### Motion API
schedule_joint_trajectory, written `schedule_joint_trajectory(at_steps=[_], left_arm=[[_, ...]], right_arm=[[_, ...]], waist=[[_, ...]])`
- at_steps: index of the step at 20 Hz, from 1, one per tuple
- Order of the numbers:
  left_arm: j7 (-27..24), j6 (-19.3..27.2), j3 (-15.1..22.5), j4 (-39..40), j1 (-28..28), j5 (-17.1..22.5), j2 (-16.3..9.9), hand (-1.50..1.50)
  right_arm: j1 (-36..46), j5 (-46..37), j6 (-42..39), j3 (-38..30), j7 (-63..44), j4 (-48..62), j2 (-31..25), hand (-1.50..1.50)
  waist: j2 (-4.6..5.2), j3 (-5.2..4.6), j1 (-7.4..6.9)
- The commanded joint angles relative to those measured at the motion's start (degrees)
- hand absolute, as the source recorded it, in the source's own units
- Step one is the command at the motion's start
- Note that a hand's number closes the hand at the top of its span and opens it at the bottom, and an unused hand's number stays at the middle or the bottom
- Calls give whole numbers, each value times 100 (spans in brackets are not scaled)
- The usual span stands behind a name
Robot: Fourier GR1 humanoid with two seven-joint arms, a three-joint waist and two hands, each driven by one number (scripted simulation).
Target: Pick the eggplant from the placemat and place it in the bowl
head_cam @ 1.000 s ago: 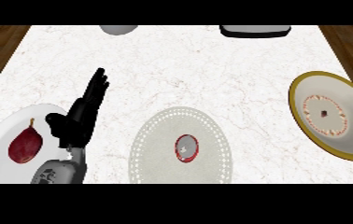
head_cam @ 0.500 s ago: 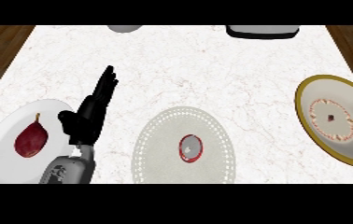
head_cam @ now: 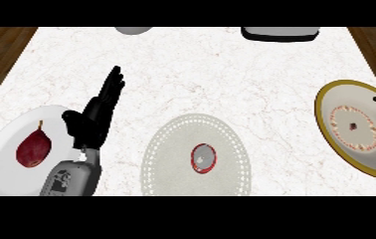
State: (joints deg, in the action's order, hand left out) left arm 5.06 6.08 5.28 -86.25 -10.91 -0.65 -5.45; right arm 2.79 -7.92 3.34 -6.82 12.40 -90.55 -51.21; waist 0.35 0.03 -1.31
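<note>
Nearest the robot, a red pear [head_cam: 34, 149] is lying on a white plate [head_cam: 51, 117] at the counter's left edge, not on the round placemat [head_cam: 169, 153], and mistaking it for the eggplant is probably posing the main risk: a reach aimed at the plate would be closing on the wrong fruit. The mat itself is carrying only a small red can with a grey top, not the bowl for the eggplant, so a release there could be leaving the eggplant outside the bowl. Just beside the plate, the left forearm [head_cam: 73, 176] is rising from the lower edge, and the left hand [head_cam: 92, 121] is standing apart from the pear with fingers stretched straight toward the far side and the thumb jutting toward the plate, holding nothing. From that pose it needn't be reaching to the plate, where a sweeping finger might be rolling the fruit away. Farther right, a gold-rimmed bowl [head_cam: 327, 103] is sitting well apart. The right hand is not showing.
</note>
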Motion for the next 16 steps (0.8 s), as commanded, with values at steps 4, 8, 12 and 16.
schedule_joint_trajectory(at_steps=[4,8,12,16], left_arm=[[3,-30,-119,60,-48,8,11,0],[103,-256,-180,-229,39,188,-134,0],[-13,-172,-77,-34,-16,65,23,0],[28,-140,-116,-126,21,13,8,0]], right_arm=[[1115,-854,78,376,1089,2452,552,150],[1611,-485,-722,331,1327,3665,567,150],[1651,-381,-1678,451,2156,4213,445,-150],[2327,-405,-1745,325,2665,4970,834,-150]], waist=[[-4,3,10],[16,8,-83],[5,6,20],[-2,5,17]])
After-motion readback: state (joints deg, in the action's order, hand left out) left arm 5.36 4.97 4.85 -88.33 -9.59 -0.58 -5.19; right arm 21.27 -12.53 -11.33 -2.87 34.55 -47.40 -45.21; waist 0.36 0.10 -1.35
